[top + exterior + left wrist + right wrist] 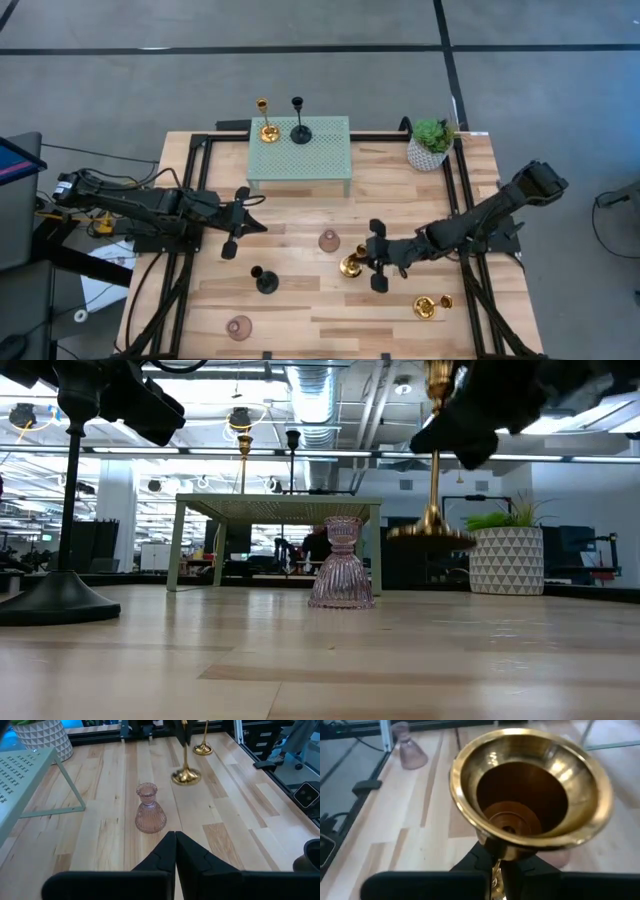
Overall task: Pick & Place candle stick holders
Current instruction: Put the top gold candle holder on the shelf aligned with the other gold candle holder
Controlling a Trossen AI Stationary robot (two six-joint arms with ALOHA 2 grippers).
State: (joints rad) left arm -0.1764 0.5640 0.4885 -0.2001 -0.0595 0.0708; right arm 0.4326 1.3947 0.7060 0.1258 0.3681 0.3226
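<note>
High view: my right pincer (377, 262) clenched on gold holder (351, 266), lifted off bench (400, 190). Left pincer (236, 226) shut, empty. Next: carry to green stand (330, 155), likely.

Left gripper (175, 851): its two dark fingers sit pressed together, tips meeting in a point above the wooden table (235, 820).
Pink glass holder (149, 809): stands upright on the boards, just ahead of the fingertips, ribbed with a flared base.
Gold holder (186, 774): beyond the pink one, its round base over the table and its slim stem rising to a dark gripper part at the frame edge.
Second gold holder (203, 747): farther off, upright, near the black frame rail (100, 732).
Green perforated stand (25, 775): to one side, one slanted leg reaching the table.
White patterned pot (42, 737): behind the stand.
</note>
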